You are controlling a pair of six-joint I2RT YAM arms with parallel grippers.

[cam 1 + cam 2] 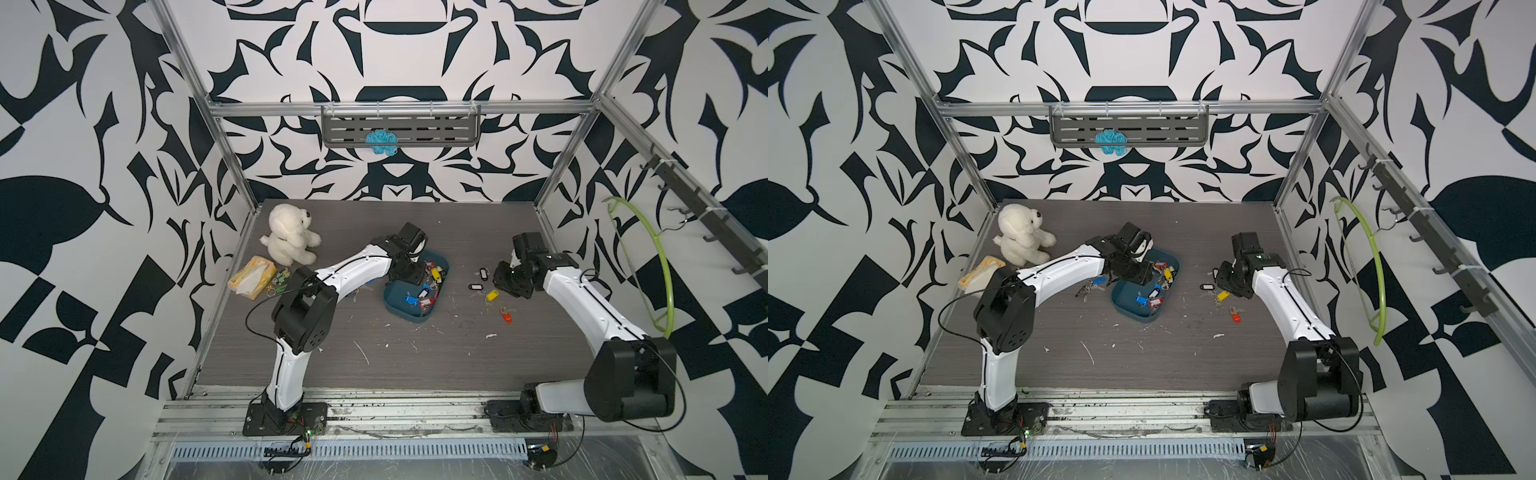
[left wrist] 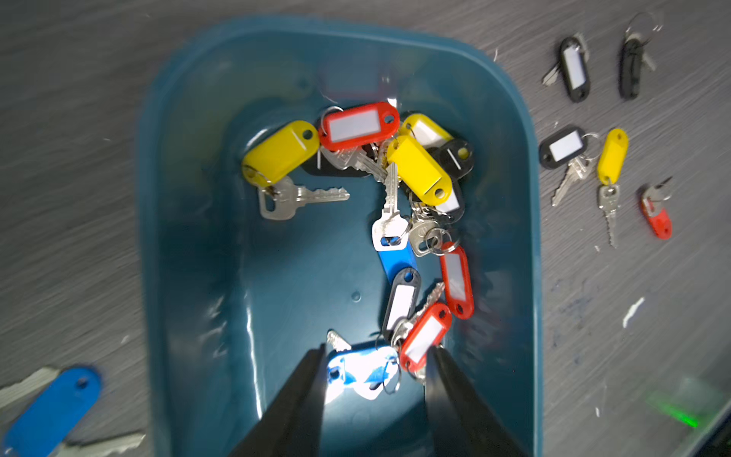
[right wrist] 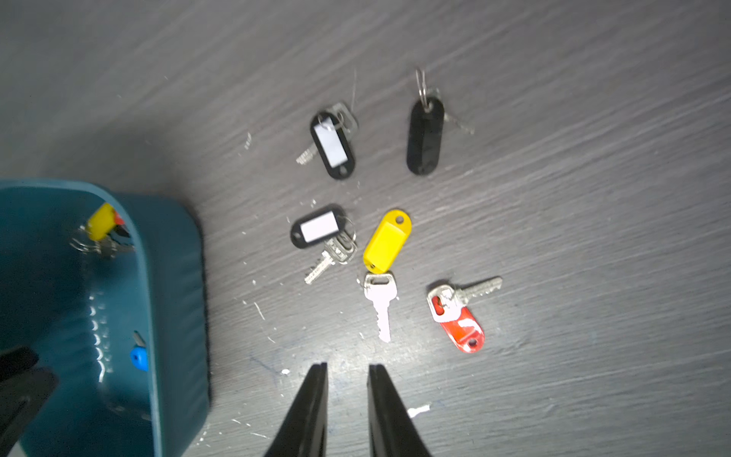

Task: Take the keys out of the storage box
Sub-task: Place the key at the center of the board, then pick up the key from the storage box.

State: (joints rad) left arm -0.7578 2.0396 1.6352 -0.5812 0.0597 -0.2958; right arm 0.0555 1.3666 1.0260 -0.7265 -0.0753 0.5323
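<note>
Scuffed grey table, patterned walls. In the storage box the left gripper stood half open, blue-tagged keys between its fingers; the right gripper was barely parted, empty.

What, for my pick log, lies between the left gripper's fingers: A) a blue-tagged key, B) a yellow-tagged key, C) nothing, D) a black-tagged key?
A: in the left wrist view the left gripper straddles a blue-tagged key lying in the box.

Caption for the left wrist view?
Left end effector open around a blue-tagged key in the storage box, other keys beside it.
</note>
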